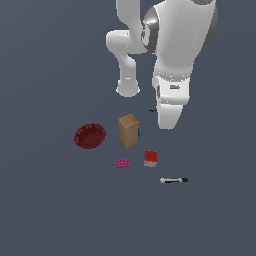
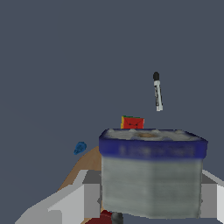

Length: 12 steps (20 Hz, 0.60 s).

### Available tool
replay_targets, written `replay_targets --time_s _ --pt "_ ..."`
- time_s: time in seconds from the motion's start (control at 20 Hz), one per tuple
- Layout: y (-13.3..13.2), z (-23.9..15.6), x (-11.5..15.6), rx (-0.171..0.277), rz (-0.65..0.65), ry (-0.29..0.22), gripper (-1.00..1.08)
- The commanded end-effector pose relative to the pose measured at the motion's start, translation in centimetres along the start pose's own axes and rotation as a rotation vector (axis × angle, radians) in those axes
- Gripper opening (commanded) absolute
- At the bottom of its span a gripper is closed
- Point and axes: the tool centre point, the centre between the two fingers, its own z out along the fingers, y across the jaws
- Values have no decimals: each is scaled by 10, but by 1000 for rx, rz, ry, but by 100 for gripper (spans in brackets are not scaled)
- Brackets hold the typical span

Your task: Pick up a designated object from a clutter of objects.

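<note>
The designated object [image 2: 151,175], a grey block with a dark blue upper edge, fills the wrist view between my gripper's [image 2: 148,197] pale fingers [image 2: 74,199], which press on its two sides. In the exterior view my gripper [image 1: 167,120] hangs to the right of the tan box [image 1: 128,130], its fingers hidden by the white hand; only the object's thin dark stub [image 1: 152,110] sticks out beside it. The rest of the clutter of objects lies in front: a dark red bowl [image 1: 90,136], a pink brick [image 1: 122,163], a red cube [image 1: 150,157] and a black-and-white marker [image 1: 173,180].
The wrist view shows the red cube [image 2: 132,122], the marker [image 2: 157,92], the tan box [image 2: 87,162] and a small blue piece [image 2: 80,148] beyond the held block. The arm's white base [image 1: 128,87] stands behind the clutter on the grey floor [image 1: 45,210].
</note>
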Motion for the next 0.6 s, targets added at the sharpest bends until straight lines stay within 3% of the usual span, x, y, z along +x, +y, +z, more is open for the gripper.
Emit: replay_targets --time_s 0.0,0.55 --pt "-14 -25 8 0 0 1 -100" --pt "-57 -111 35 0 0 3 -100"
